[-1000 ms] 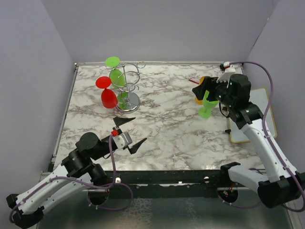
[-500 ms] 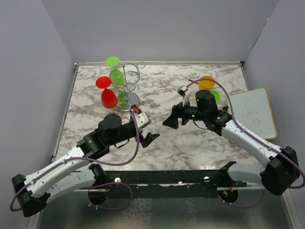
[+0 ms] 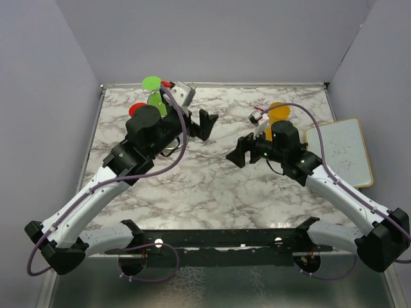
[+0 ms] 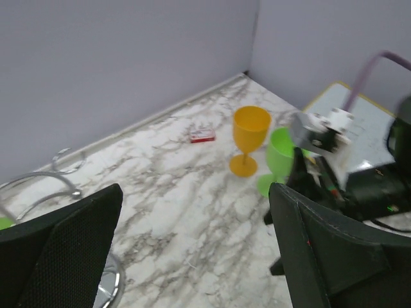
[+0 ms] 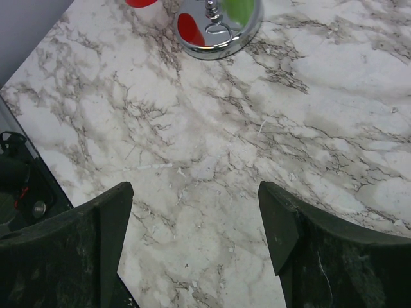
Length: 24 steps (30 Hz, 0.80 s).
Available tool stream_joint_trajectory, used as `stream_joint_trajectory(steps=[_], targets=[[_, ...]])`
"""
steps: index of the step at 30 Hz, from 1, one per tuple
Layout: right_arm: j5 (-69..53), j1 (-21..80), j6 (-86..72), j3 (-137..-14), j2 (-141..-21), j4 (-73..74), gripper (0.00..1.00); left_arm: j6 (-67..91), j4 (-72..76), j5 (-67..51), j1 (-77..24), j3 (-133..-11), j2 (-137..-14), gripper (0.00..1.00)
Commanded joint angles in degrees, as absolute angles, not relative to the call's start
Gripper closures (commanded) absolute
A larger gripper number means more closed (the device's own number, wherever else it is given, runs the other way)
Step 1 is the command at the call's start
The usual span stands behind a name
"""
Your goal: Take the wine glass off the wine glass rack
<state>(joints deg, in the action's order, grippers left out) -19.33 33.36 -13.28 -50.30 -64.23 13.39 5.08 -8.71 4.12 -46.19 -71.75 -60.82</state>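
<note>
Pale lilac walls enclose a white marble-patterned table [image 3: 212, 186]. At its far left corner stands the wine glass rack [image 5: 218, 42]. From above it is largely hidden behind the left arm, but its round chrome base is shown by the right wrist camera.

Two glasses are hung on the rack foot-up. A green wine glass [image 3: 153, 83] is at the rack's top, and a red wine glass [image 3: 136, 110] is on its left side.

The left gripper [image 4: 196, 250] is held high, just right of the rack's top. Its jaws are spread fully and nothing is between them. Its camera is pointed away from the rack.

The right gripper [image 3: 241, 154] is held over the table well to the right of the rack, its jaws also released and empty. Farther right of the rack, an orange glass [image 4: 250, 138] and a second green glass [image 4: 280, 157] are stood upright just beside each other. A whiteboard [image 3: 340, 151] lies beyond them.

No hanging glass appears to have been reached yet, so the approach is judged to be the step in hand.

- The left gripper would best be turned back toward the rack.
- Its fingers should be placed either side of a stem or bowl and closed gently.
- The glass should be slid outward along its wire arm until the foot clears, not pulled straight down.
- Otherwise the rack could be dragged or tipped.
</note>
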Motion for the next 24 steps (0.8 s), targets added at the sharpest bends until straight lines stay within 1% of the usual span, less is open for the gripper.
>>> stream_joint_trajectory(steps=[1,4,7,10,13,15,16,19,21,22,24], targets=[[-15.16,33.40,-12.32,-50.72,-62.43,14.88,0.21,9.44,-13.56,-0.38,-34.13,-77.77,-64.69,0.01],[-14.71,33.40,-12.27,-50.27,-61.24,14.63,0.21,13.44,-15.16,-9.33,-21.73,-81.26,-67.58,0.01],[-13.70,33.39,-12.21,-50.03,-60.33,14.66,0.21,14.38,-16.77,-8.93,-15.52,-82.50,-68.23,0.01],[-13.49,33.39,-12.21,-49.78,-59.54,14.66,0.21,19.48,-15.19,-8.98,-7.29,-79.49,-65.78,0.01],[-13.10,33.40,-12.16,-49.66,-58.43,14.71,0.20,28.01,-15.78,-10.62,5.23,-74.70,-64.56,0.01],[-12.07,33.40,-12.38,-49.10,-57.01,14.58,0.19,35.68,-14.37,-15.58,12.41,-69.65,-63.90,0.01],[-11.44,33.40,-12.64,-48.67,-56.16,14.13,0.18,39.43,-12.57,-20.57,15.32,-66.92,-63.63,0.01],[-10.57,33.40,-13.04,-47.65,-53.82,13.22,0.12,50.97,-3.02,-30.81,19.93,-58.12,-63.46,0.01],[-10.86,33.40,-13.07,-47.16,-52.67,12.65,0.08,58.39,8.22,-36.58,21.18,-51.90,-64.05,0.03],[-11.01,33.39,-13.10,-46.98,-52.36,12.51,0.07,61.30,12.05,-38.50,21.41,-49.94,-64.53,0.05],[-11.23,33.38,-13.15,-46.78,-52.07,12.48,0.06,63.63,14.71,-39.84,21.61,-48.08,-65.16,0.06]])
